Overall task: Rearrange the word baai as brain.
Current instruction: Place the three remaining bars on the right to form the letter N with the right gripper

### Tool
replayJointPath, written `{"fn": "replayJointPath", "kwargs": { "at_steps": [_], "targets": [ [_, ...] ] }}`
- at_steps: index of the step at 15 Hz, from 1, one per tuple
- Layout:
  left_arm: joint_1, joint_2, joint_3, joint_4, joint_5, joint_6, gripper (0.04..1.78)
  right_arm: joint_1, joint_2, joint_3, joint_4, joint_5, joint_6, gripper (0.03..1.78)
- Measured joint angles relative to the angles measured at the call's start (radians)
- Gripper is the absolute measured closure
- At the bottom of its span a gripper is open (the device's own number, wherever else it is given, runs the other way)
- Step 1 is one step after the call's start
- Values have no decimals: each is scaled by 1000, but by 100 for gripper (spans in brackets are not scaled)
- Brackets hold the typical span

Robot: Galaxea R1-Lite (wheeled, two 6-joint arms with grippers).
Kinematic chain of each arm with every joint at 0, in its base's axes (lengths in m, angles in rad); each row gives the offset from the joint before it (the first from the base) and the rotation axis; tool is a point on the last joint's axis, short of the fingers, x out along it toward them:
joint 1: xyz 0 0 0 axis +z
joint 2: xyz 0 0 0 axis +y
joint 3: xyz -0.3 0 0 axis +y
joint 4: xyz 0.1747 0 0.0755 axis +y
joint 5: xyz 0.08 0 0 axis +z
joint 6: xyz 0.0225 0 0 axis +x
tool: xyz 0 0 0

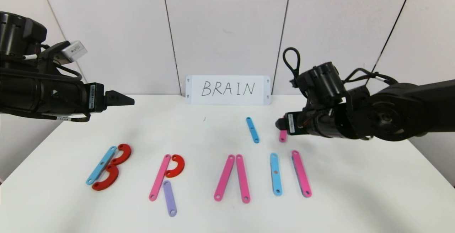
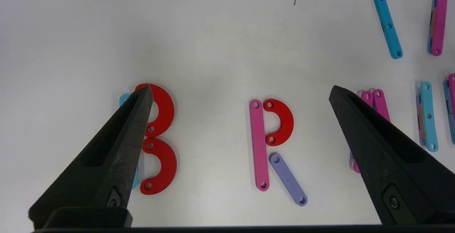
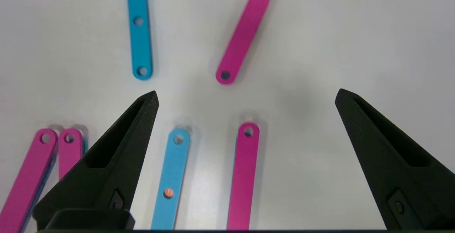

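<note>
The word lies in a row near the table's front. A blue bar with two red C-pieces forms a B (image 1: 108, 167) (image 2: 158, 138). A pink bar, a red C and a purple bar form an R (image 1: 167, 179) (image 2: 272, 147). Two leaning pink bars (image 1: 233, 178) come after it, then an upright blue bar (image 1: 276, 173) (image 3: 172, 176) and a pink bar (image 1: 301, 173) (image 3: 243, 176). A loose blue bar (image 1: 252, 130) (image 3: 139, 30) and a loose pink bar (image 1: 283, 136) (image 3: 245, 33) lie behind them. My right gripper (image 3: 246, 96) hovers open and empty above the loose pink bar. My left gripper (image 1: 121, 100) (image 2: 240, 90) hangs open and empty above the table's left side.
A white card (image 1: 228, 89) with BRAIN handwritten on it leans against the back wall. The white table (image 1: 199, 133) ends close to the arms on both sides, and its front edge is just past the letters.
</note>
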Motion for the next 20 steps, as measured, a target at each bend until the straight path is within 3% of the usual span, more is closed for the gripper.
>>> {"fn": "replayJointPath", "kwargs": {
  "at_steps": [2,4,6,14,20],
  "targets": [
    [1,0,-1,-1,0,1,9,-6,52,-103,-1,32,-84,7],
    [6,0,-3,-2,0,1,9,-11,121,-196,2,90,-109,7],
    [12,2,-6,-2,0,1,9,-13,198,-280,11,118,-113,7],
    [19,11,-10,-3,-1,1,9,14,399,-455,84,134,-116,7],
    [19,11,-10,-3,-1,1,9,32,444,-482,94,147,-116,7]
  ]
}}
